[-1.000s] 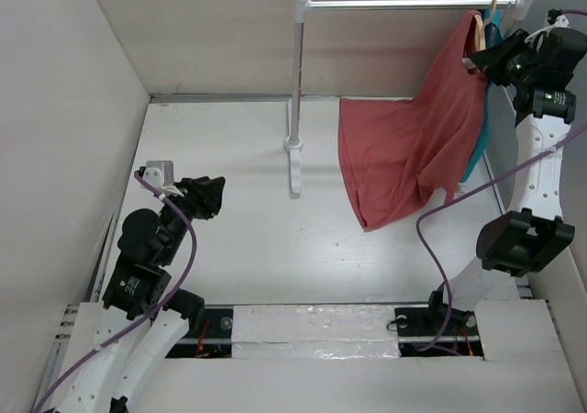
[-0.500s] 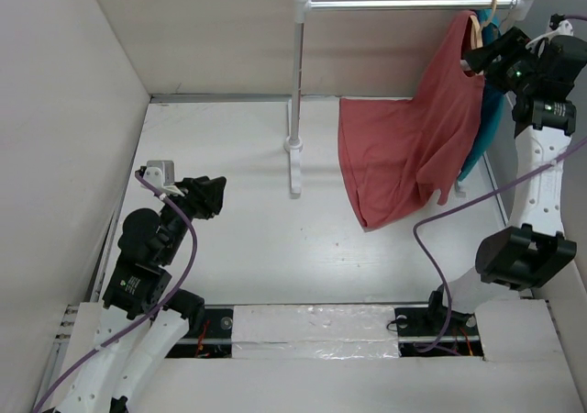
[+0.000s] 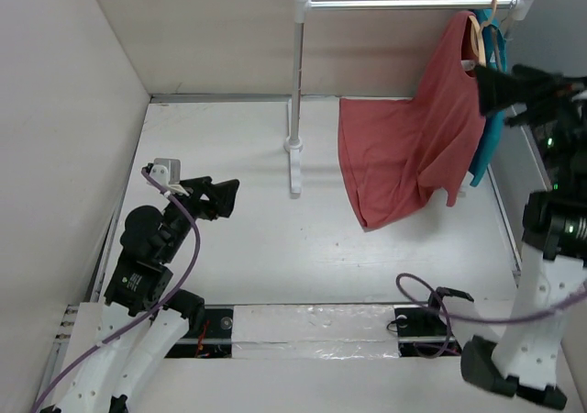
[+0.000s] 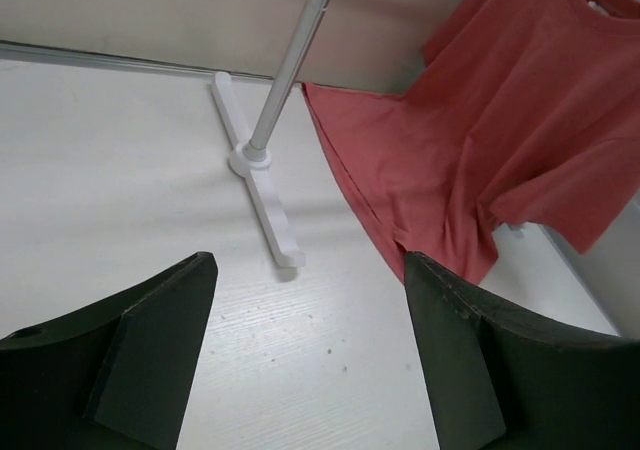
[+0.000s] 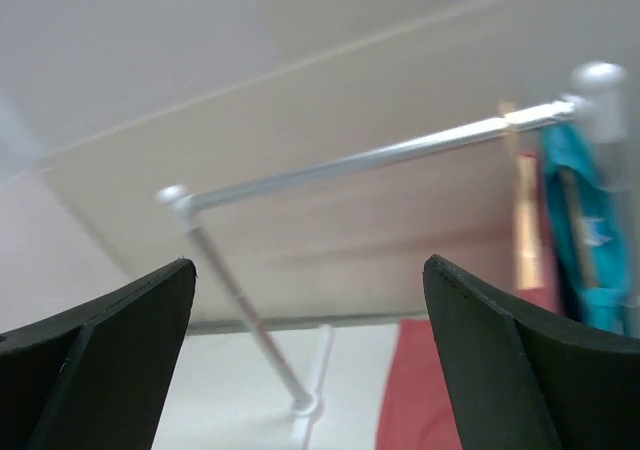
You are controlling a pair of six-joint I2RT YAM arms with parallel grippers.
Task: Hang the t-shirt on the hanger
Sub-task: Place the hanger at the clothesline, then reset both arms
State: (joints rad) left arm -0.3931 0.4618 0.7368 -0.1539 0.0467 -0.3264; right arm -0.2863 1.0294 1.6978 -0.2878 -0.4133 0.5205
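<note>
The salmon-red t-shirt [image 3: 413,147] hangs by its neck from the pale wooden hanger [image 3: 477,39], which hooks over the rail at the far right. The shirt's lower half trails onto the table. In the left wrist view the t-shirt [image 4: 500,120] fills the upper right. My right gripper [image 3: 486,90] is open just right of the shirt's shoulder, apart from it; its wrist view shows the blurred hanger [image 5: 522,220] and empty jaws [image 5: 308,263]. My left gripper [image 3: 225,193] is open and empty over the table's left side [image 4: 310,265].
A white clothes rack has its rail [image 3: 394,4] across the back and its post and foot [image 3: 294,147] mid-table. A teal shirt [image 3: 491,128] hangs behind the red one at the rail's right end. Enclosure walls stand close on the left and right.
My right gripper has opened, let go near the hanger and drawn back to the right as the arm swung outward. My left gripper has opened wider. The t-shirt stays hanging.
</note>
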